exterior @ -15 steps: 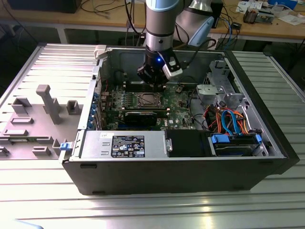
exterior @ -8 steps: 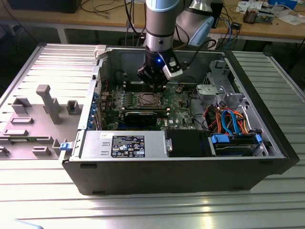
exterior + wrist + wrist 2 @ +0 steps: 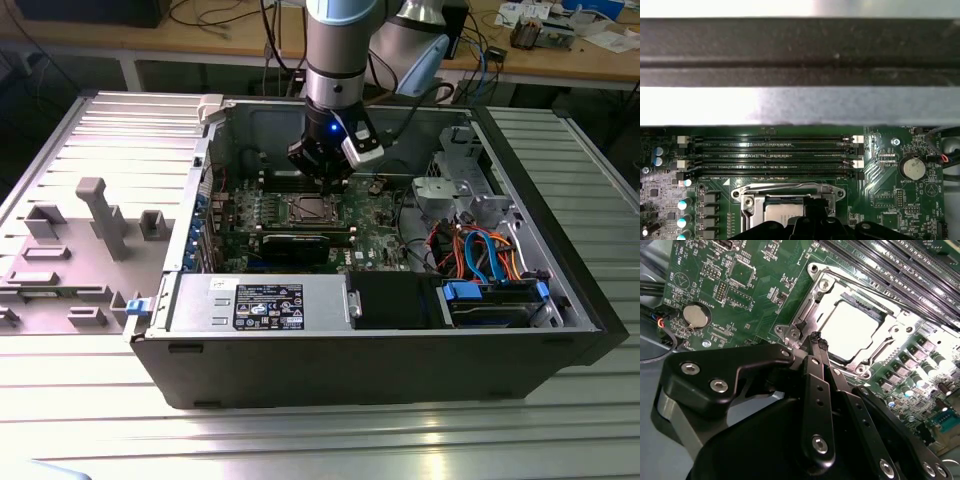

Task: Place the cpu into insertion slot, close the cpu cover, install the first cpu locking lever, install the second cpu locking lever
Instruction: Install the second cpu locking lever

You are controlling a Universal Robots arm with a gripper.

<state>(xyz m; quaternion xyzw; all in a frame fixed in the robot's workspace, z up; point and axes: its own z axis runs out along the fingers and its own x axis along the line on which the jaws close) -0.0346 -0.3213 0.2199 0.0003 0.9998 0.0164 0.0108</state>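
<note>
Hovering with fingers pinched together, holding nothing: gripper (image 3: 817, 342) just above a corner of the cpu cover (image 3: 812, 315). Seated in the insertion slot (image 3: 875, 357) beneath the closed cover: cpu (image 3: 852, 330), bright silver. Beside the socket, long black memory slots (image 3: 772, 150) and coin battery (image 3: 694, 315). Printed white on the green motherboard (image 3: 755, 285): tiny lettering, unreadable.

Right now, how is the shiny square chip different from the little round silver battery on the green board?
The cpu is square; the coin battery is round. The cpu is bigger and sits inside a metal frame, the cpu cover; the battery sits in a black holder. Both are flat, silvery and lie on the green motherboard.
</note>
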